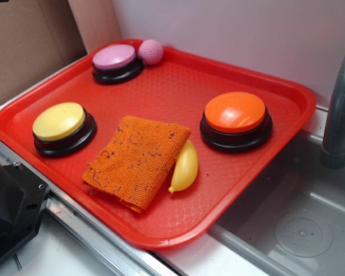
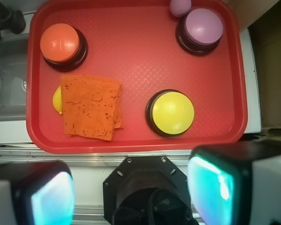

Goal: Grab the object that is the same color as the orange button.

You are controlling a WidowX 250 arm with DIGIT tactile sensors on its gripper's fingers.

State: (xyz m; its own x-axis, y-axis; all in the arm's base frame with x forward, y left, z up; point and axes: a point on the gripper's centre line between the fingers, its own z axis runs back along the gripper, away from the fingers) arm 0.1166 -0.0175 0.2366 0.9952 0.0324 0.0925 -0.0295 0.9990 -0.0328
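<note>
We see the orange cloth (image 1: 138,161) lying folded on the red tray (image 1: 178,92), its edge overlapping a yellow toy banana (image 1: 185,168). The orange button (image 1: 236,119) sits nearby on the same tray, with a yellow button (image 1: 63,127), a pink button (image 1: 116,62) and a pink ball (image 1: 150,52). Our gripper (image 2: 131,190) hangs outside the tray, fingers (image 2: 218,185) spread wide, holding nothing.

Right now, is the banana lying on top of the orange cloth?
No, the banana lies beside the orange cloth, at its edge on the tray.

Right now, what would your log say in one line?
phase: pre-grasp | gripper: open, above tray edge | target: orange cloth, untouched, overlapping banana | reference: orange button
</note>
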